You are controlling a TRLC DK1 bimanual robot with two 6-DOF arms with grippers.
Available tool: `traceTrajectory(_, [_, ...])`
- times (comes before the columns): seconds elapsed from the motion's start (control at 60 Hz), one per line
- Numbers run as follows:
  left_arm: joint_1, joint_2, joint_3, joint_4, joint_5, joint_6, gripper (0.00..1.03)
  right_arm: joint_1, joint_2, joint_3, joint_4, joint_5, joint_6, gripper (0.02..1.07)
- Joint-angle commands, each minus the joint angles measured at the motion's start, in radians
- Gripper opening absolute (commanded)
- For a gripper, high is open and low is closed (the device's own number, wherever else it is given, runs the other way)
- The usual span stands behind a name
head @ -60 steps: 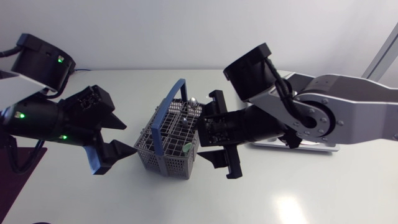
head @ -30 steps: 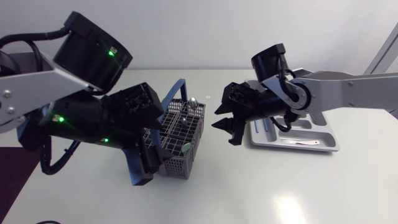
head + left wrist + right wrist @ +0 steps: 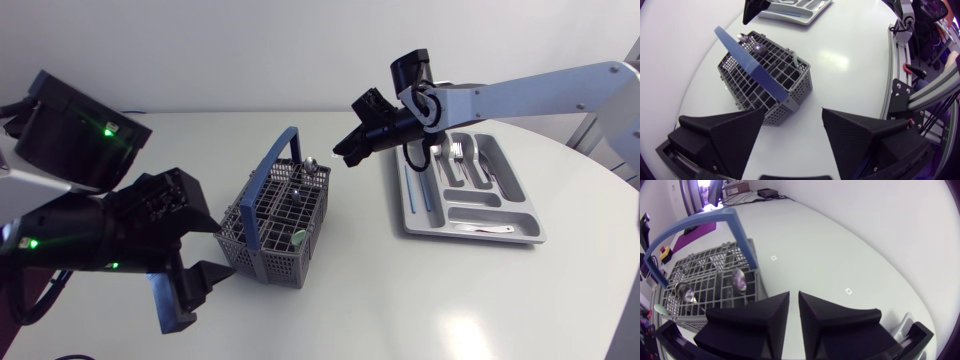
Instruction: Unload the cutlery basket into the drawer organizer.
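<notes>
The grey wire cutlery basket (image 3: 262, 215) with its upright blue handle (image 3: 272, 180) stands mid-table. A spoon (image 3: 312, 162) pokes out at its far corner and a green-tipped piece (image 3: 300, 238) sits near its front. My left gripper (image 3: 195, 290) is open at the basket's near left corner. In the left wrist view the basket (image 3: 765, 70) lies just ahead of the left gripper (image 3: 792, 117). My right gripper (image 3: 345, 155) hangs shut and empty beyond the basket's far right corner. In the right wrist view the right gripper (image 3: 794, 300) points past the basket (image 3: 705, 277) and two spoon bowls (image 3: 738, 278).
The grey drawer organizer (image 3: 480, 236) lies at the right, with forks (image 3: 455, 155), a blue-handled piece (image 3: 425, 190) and a knife (image 3: 490, 228) in its compartments. It also shows beyond the basket in the left wrist view, as the organizer (image 3: 795, 7). Bare table lies in front of the basket.
My right gripper has drawn back from the basket's right side toward the far right, its fingers closing. My left arm swung over the basket and has come back down to the near left.
</notes>
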Motion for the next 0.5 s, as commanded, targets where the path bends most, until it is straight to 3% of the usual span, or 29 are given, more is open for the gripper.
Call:
traceTrajectory(0.0, [0.024, -0.001, -0.081, 0.003, -0.008, 0.039, 0.86, -0.017, 0.098, 0.081, -0.038, -0.029, 0.079, 0.12])
traceTrajectory(0.25, [0.133, 0.137, -0.159, 0.14, 0.033, 0.096, 0.86, -0.022, 0.192, 0.176, -0.132, -0.149, 0.107, 0.12])
traceTrajectory(0.483, [0.177, 0.204, -0.149, 0.255, 0.055, 0.096, 0.86, -0.022, 0.129, 0.102, -0.195, -0.233, 0.056, 0.12])
